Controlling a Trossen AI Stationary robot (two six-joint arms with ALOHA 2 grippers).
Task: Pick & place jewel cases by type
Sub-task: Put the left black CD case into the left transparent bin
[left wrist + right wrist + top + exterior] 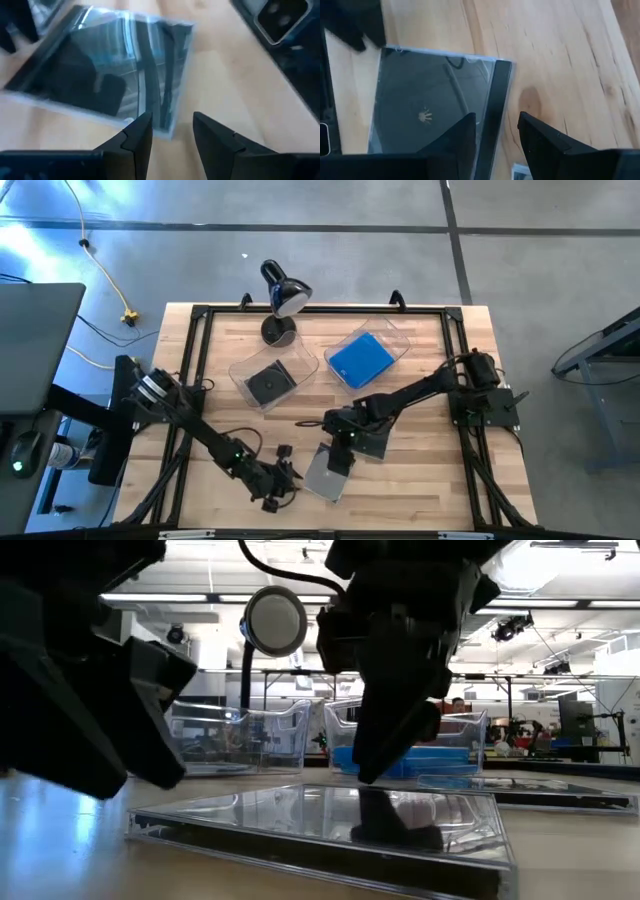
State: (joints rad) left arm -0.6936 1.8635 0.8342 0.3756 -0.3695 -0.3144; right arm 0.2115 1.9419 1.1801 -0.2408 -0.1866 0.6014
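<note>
High view: both arms converge on one grey/clear jewel case (327, 477) lying flat on the table (420, 490) near the front edge, between the left gripper (283, 483) and the right gripper (340, 460). Step in hand looks like the pick of this loose case, not yet lifted. Right gripper hangs over the case's hinge-side edge, jaws apart, nothing between them; left gripper sits just beside the case's opposite edge, jaws also apart and empty. Next move likely calls for one gripper to drop until its fingers straddle a thin edge, close, then carry to the clear bin (272, 377) that already holds a dark case (268, 384); the other bin (375, 355) holds a blue case (360, 360). Edge is thin and flush with the table, so tipping or sliding it first may be needed. Case looks transparent, glossy, dark tray inside, black spine strip, reflecting the ceiling lights. A second dark case (372, 442) lies partly under the right arm. Desk lamp (283, 297) stands at the back.
</note>
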